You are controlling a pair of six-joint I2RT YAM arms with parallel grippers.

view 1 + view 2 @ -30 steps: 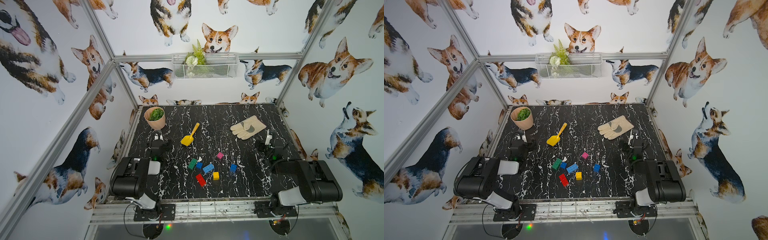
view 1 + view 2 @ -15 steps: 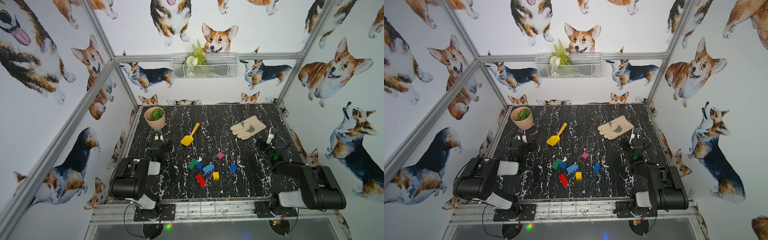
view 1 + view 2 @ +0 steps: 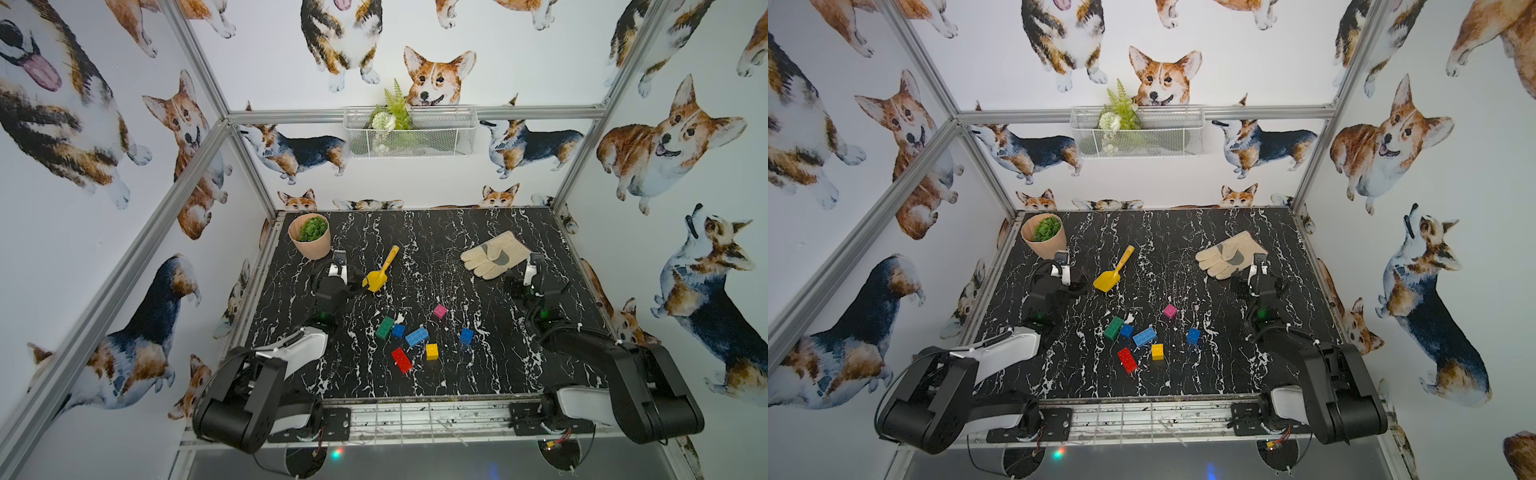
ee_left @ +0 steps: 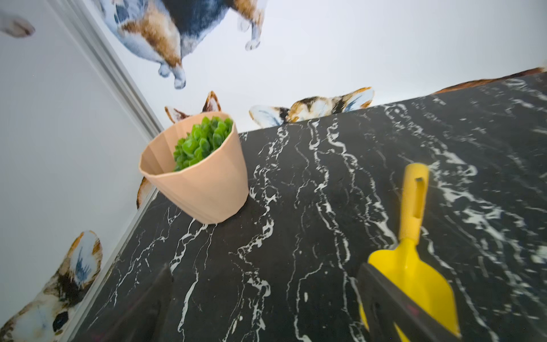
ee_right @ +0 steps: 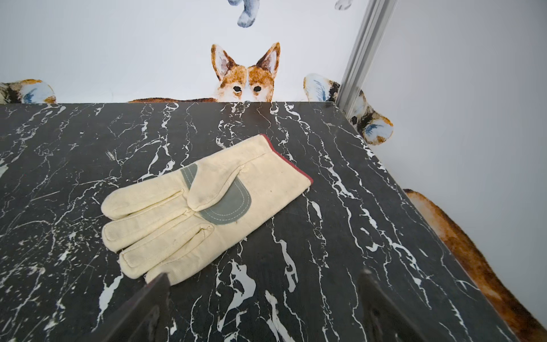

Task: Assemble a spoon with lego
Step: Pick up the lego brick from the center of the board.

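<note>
Honestly, both the left pincer (image 4: 263,275) and right pincer (image 5: 263,274) sit wide open and empty, while the lego (image 3: 416,336) lies scattered mid surface (image 3: 498,374), packed close enough that grabbing one brick could knock its neighbours away.

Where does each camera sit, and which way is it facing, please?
Both top views: high above the arm bases, looking down at the table, the lego, both arms, left gripper and right gripper.
Left wrist: low behind its open fingers, facing the back wall past plant pot and yellow shovel.
Right wrist: low behind its open fingers, facing the back wall over the glove.
Shared: top views also show pot, shovel, glove; wrist views share only table and wall.
</note>
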